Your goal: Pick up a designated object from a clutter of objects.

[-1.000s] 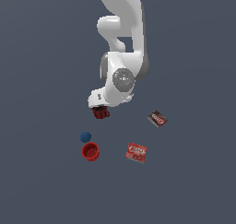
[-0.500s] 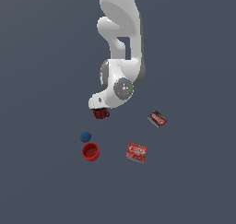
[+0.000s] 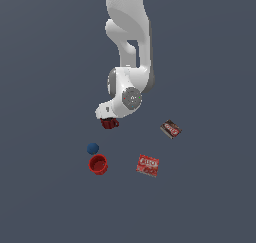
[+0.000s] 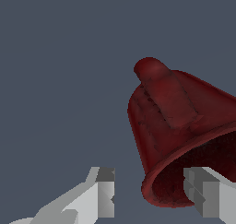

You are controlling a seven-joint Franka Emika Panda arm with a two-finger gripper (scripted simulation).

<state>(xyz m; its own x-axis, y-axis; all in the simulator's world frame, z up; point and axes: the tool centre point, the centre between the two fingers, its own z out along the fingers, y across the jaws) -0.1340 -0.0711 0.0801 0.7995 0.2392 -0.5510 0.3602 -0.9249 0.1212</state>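
Observation:
The dark red mug rests on the grey floor directly under the arm's hand. In the wrist view the mug looms large, its handle facing the camera and its dark opening toward the fingers. My gripper straddles the mug's rim: one fingertip stands outside the wall with a gap, the other is over the dark interior. The jaws stand wide apart, so the gripper is open. In the exterior view the gripper is mostly hidden behind the white hand.
A small blue ball and a bright red cup lie nearer the camera, toward the exterior view's left. A flat red packet and a flat brown packet lie toward the exterior view's right.
The hand has come down lower over the mug, and the wrist has shifted slightly. The mug and the other objects have stayed where they were.

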